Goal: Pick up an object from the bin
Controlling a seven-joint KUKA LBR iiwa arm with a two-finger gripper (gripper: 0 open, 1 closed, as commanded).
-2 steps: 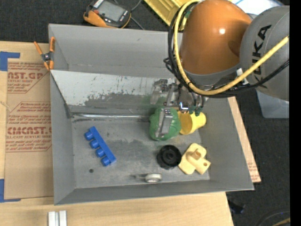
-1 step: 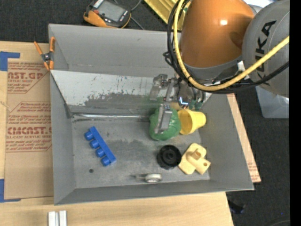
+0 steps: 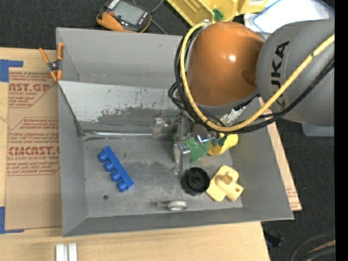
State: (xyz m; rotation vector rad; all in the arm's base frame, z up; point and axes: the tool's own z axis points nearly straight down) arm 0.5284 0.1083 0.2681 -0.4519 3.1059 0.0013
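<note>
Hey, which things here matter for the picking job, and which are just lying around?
In play: gripper; grey bin; green piece and yellow piece, both right under the gripper.
Lying about: blue ridged block; black round part; cream plastic piece; small silver disc.

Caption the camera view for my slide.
Gripper over a green plastic piece in the grey metal bin, near a black round cap.

Bright, even light; soft shadows
</note>
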